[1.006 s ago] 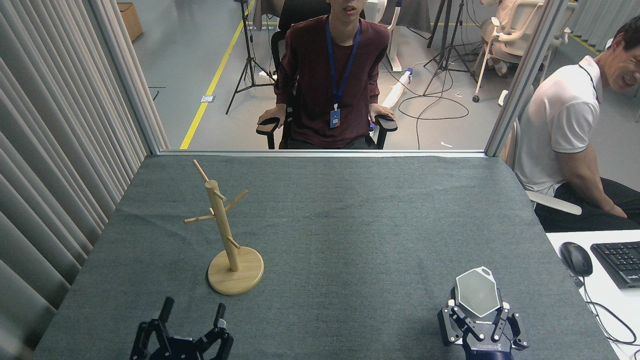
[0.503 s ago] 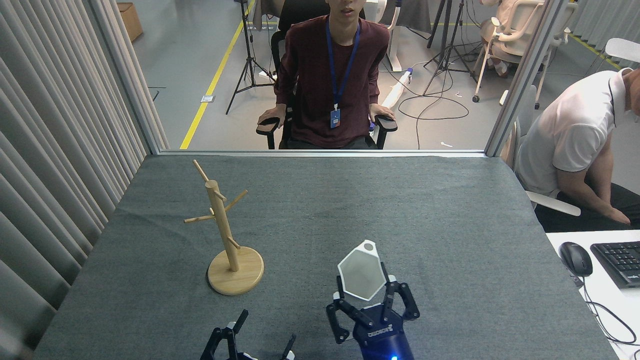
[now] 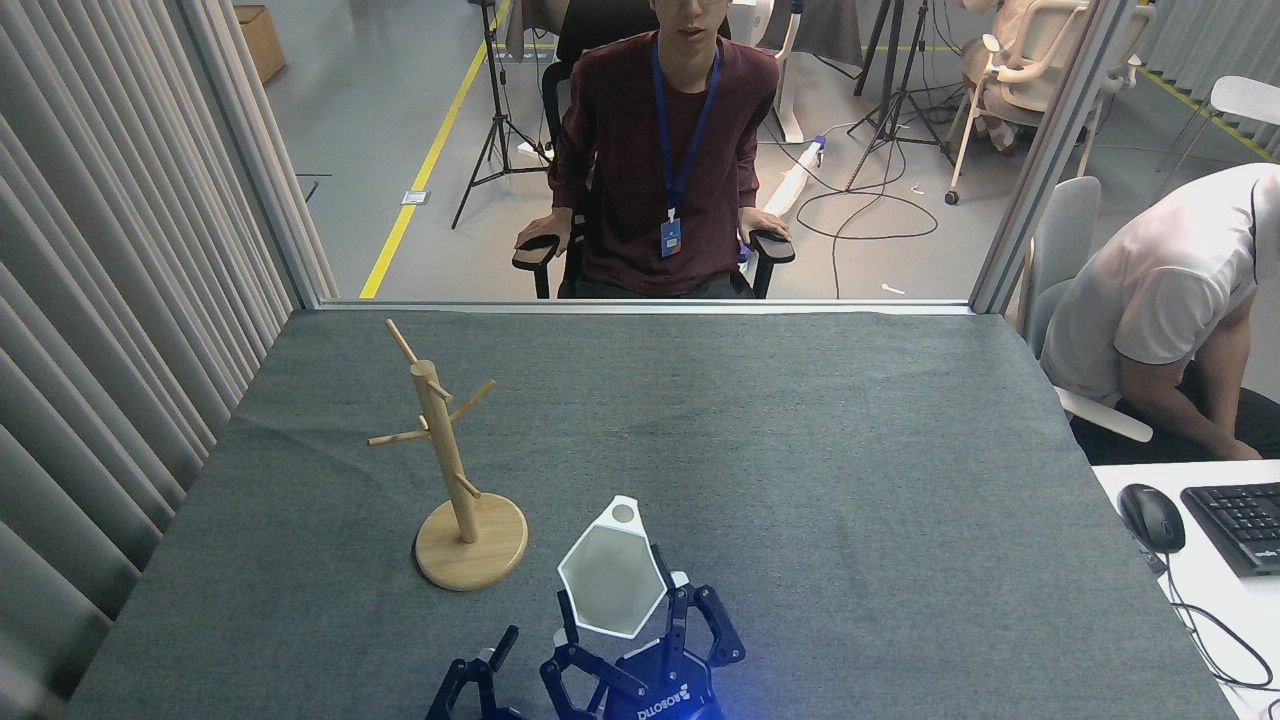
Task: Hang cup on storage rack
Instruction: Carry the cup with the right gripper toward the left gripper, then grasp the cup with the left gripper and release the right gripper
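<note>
A grey felt-covered surface [image 3: 800,420] fills the room's near side. Up and to the left of the right end effector [image 3: 625,625] stands the storage rack [image 3: 447,470], pale smooth wood with a round disc base, slim post and thin angled pegs. The right end effector rises from the bottom edge, dark fingers clamped around the cup [image 3: 612,578], white, hexagonal, mouth upward, its holed rim tab pointing away. Just left, the left end effector [image 3: 480,685] barely shows; I cannot tell its opening.

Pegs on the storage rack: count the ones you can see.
6 on the storage rack: one rising up-left behind the post top, a stub near the top, one pointing left, a short tip just above it, one up-right, and a low one on the right. Others may be hidden behind the post.
</note>
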Available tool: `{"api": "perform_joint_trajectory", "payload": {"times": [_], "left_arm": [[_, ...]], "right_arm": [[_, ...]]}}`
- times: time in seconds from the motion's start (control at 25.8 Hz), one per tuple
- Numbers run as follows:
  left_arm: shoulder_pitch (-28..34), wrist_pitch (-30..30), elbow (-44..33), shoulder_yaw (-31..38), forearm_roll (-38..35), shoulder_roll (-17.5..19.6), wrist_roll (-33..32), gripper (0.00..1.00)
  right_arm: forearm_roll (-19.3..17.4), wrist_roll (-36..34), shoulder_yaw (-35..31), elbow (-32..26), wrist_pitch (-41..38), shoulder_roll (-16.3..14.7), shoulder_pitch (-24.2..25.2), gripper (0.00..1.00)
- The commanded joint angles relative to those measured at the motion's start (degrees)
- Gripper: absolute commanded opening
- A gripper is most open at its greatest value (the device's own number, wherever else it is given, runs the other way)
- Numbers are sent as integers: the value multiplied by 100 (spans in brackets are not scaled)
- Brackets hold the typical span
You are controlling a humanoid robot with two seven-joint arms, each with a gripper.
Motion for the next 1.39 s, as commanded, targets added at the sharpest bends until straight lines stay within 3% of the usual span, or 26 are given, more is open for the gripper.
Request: {"api": "perform_joint_trajectory", "payload": {"times": [0.0,0.77,0.85,0.97,1.08,1.16,1.24,1.35], "left_arm": [[4,7,-16,-1,9,-11,-9,99],[30,7,-236,17,70,-20,43,99],[30,-2,-236,17,70,-11,114,88],[30,-2,-236,17,70,33,175,59],[21,-2,-236,17,70,33,175,54],[21,7,-236,17,62,15,175,54],[21,7,-236,17,62,7,175,55],[30,7,-236,17,62,15,184,54]], "right_arm": [[-25,-10,241,-28,125,-17,85,62],[-121,-37,944,412,424,-88,358,61],[-130,-37,1005,421,424,-88,358,61],[-130,-37,1014,421,433,-88,358,61],[-130,-46,1014,421,477,-88,358,61],[-130,-28,1014,421,538,-88,358,70],[-148,-28,1014,420,565,-88,358,99],[-288,-54,1014,298,574,-88,358,99]]}}
